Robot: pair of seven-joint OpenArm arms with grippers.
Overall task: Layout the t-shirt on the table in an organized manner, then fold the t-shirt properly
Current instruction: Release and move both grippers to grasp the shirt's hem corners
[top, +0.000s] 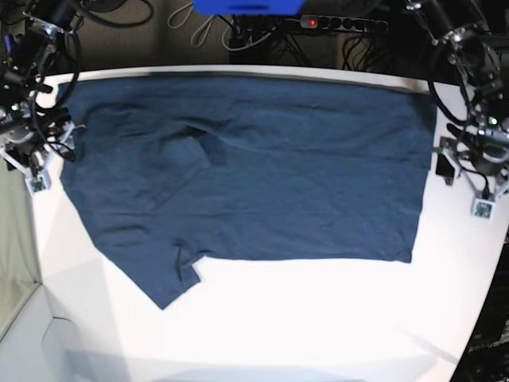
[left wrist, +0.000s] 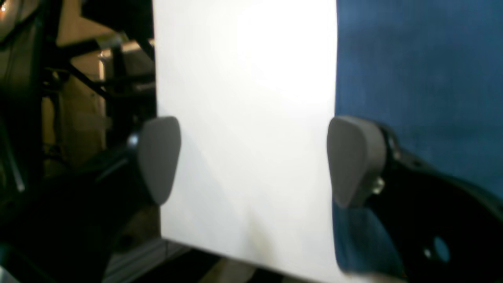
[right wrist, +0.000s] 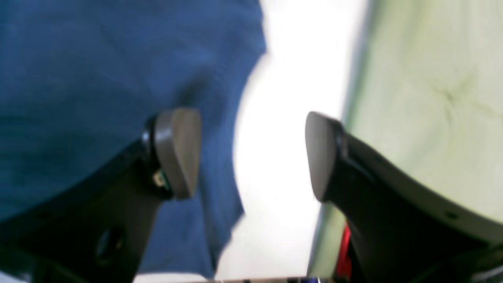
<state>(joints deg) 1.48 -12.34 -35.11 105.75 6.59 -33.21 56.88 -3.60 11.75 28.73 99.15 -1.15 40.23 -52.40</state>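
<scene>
We see the t-shirt (top: 254, 175) spread nearly flat across the far part of the table (top: 318, 318), with one sleeve creased, so the layout is mostly done and no fold is made yet. The left gripper (left wrist: 255, 161) and the right gripper (right wrist: 251, 153) stand at opposite shirt edges, fingers wide and empty.

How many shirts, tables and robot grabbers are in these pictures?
Dark navy-blue cloth t-shirt, spread flat: 1
Smooth white table: 1
Robot grabbers: 2, left gripper and right gripper, both open and holding nothing
Total: 4
</scene>
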